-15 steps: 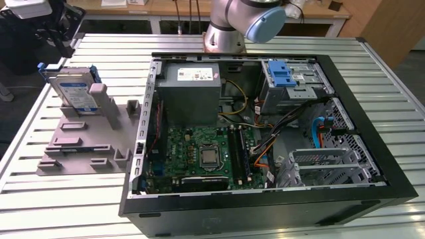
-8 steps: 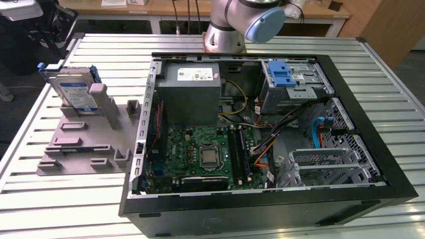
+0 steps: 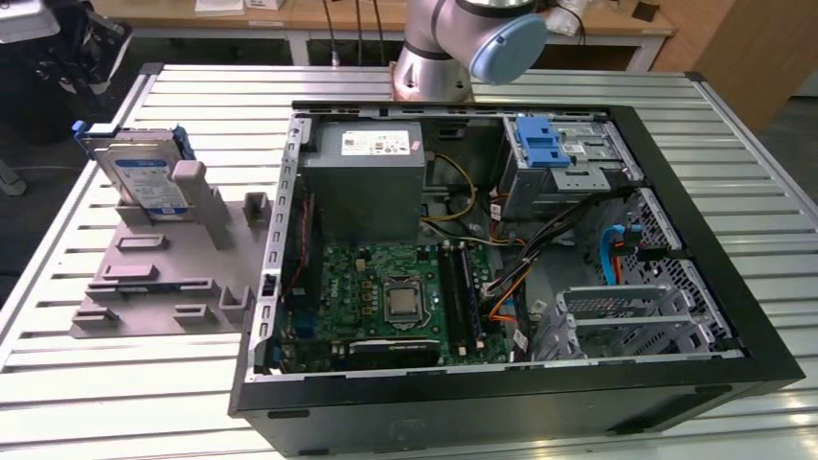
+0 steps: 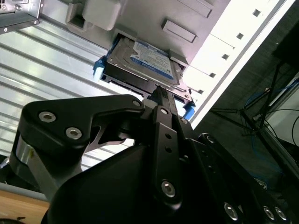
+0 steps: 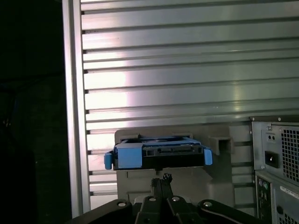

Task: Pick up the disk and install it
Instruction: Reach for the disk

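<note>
The disk [image 3: 138, 177] stands on edge in a grey plastic holder [image 3: 167, 278] on the table, at the exterior view's left. It is silver with a blue-and-white label and blue side rails. In the second wrist view the disk [image 4: 145, 63] sits in the holder's slot just beyond my gripper [image 4: 159, 91]. The first wrist view shows the disk's blue-railed edge [image 5: 159, 154] a short way past my gripper [image 5: 161, 178]. The black fingers are shut together with nothing between them, and they do not touch the disk.
An open computer case [image 3: 665, 192] lies on the slatted metal table [image 3: 77, 383], to the right of the holder. Inside are a grey power-supply box [image 3: 364, 177], a green motherboard [image 3: 397, 302] and a metal drive cage with a blue latch [image 3: 558, 153]. The arm's base [image 3: 447, 48] stands behind the case.
</note>
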### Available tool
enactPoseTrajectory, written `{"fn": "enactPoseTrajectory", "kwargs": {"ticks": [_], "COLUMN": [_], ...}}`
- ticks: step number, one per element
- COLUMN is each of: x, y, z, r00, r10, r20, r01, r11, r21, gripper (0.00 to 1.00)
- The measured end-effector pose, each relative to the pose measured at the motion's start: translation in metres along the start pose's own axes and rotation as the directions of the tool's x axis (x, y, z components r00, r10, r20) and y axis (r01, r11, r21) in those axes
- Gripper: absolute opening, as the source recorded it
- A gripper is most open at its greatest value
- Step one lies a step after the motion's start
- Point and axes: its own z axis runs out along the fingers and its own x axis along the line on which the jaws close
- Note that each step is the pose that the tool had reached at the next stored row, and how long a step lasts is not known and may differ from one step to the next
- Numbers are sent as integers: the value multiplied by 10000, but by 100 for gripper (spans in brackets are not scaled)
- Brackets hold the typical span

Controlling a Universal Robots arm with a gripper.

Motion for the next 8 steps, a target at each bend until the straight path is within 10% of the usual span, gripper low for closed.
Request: {"fn": "enactPoseTrajectory", "kwargs": {"ticks": [8], "x": [158], "y": [4], "z": [25], "r00": [10000], "r10": [0], "r20": [-1], "r01": [0], "r11": [10000], "r21": [0], "gripper": [11]}}
